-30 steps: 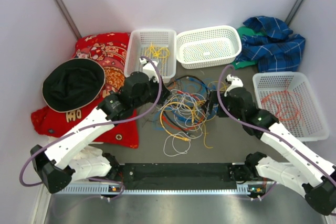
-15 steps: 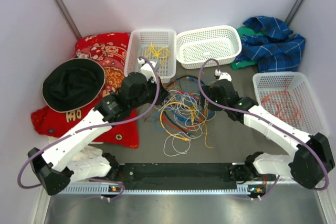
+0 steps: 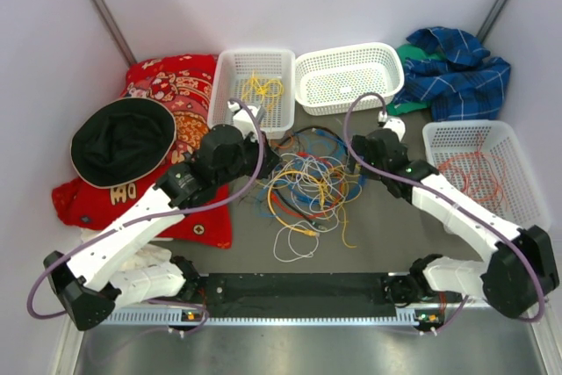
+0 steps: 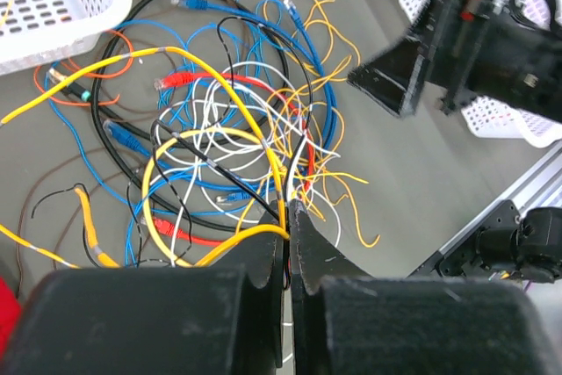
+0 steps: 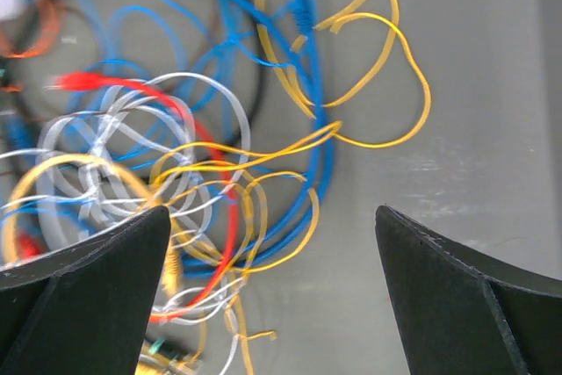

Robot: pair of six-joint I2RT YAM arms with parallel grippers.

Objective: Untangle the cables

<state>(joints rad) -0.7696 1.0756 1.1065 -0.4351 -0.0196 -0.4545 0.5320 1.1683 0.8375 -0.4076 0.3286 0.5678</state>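
Left gripper [image 4: 288, 221] is clenched on a thick yellow cable [image 4: 277, 177], pinched right at its fingertips at the near-left edge of the pile. The cables [image 3: 307, 183] lie ahead of it and to its right: yellow, blue, white, red, black and orange loops, all crossed over each other on the table between the two grippers. Just beyond the left gripper, a white basket [image 3: 221, 85] holds a few yellow wires [image 3: 262, 87]; looks like sorted output. The middle basket [image 3: 309, 72] is nearly bare. Right gripper [image 5: 270, 217] is spread wide and holding nothing, hovering over the pile's right fringe, with blue and thin yellow loops directly below it. To its right, another basket [image 3: 464, 126] holds red-orange wires [image 3: 470, 173]. My read: early to mid progress. Two colours partly pulled out, bulk of the knot not yet separated, the yellow strand is the one in hand.
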